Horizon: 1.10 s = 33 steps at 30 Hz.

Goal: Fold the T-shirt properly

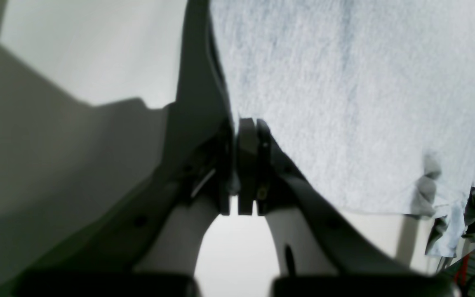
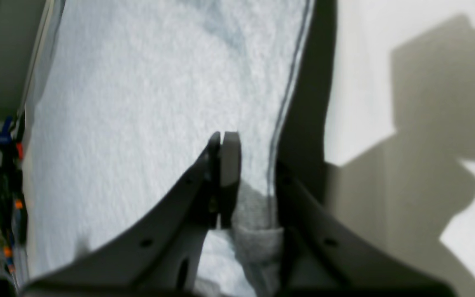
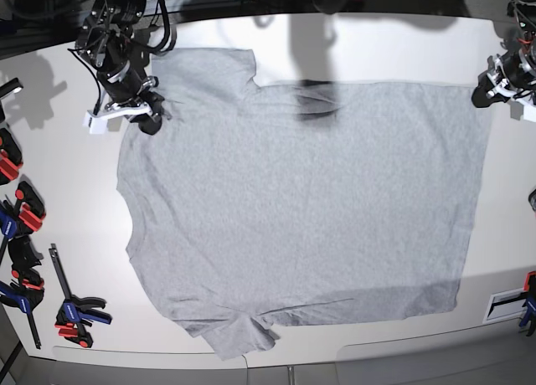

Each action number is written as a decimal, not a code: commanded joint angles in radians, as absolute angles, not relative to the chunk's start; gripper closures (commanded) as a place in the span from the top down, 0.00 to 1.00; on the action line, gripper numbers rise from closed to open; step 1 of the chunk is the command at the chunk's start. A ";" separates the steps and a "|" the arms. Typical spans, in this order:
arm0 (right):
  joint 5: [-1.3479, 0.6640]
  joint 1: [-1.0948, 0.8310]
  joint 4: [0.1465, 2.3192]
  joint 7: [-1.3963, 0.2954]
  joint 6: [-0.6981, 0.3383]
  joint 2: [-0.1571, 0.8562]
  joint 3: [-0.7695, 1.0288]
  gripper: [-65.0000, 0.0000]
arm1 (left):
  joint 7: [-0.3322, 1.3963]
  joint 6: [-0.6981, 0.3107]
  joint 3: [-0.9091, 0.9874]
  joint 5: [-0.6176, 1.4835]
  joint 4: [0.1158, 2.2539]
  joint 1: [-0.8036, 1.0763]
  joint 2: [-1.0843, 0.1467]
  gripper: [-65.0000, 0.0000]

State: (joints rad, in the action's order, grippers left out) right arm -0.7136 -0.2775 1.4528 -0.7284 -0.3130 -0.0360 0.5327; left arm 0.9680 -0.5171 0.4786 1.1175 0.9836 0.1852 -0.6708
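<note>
**T-shirt spread flat, both hands pinching its edges**

The T-shirt [image 3: 301, 209] lies plain side up across the middle of the white desk [image 3: 75, 201], mostly flat, one sleeve bunched at its near edge. The right hand [image 2: 225, 159] sits at the shirt's far corner on the base view's left, by a sleeve; its fingers are pressed together, with the shirt's dark-trimmed edge gathered between the finger arms. The left hand [image 1: 243, 165] is at the shirt's opposite far corner, clenched on the fabric edge. Red and blue clamps [image 3: 71, 311] lie on the desk well apart from the shirt, beyond its left side.
</note>
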 commanded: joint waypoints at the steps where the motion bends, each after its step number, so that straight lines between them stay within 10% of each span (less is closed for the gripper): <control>1: -0.710 -0.292 1.451 -0.780 -0.306 -0.041 0.535 0.00 | 0.976 -0.513 0.482 1.107 0.990 0.183 -0.694 0.00; 33: -0.634 -0.633 1.854 -0.875 -0.313 -0.039 0.708 0.00 | 1.123 -0.686 0.678 1.456 0.990 0.525 -0.683 0.00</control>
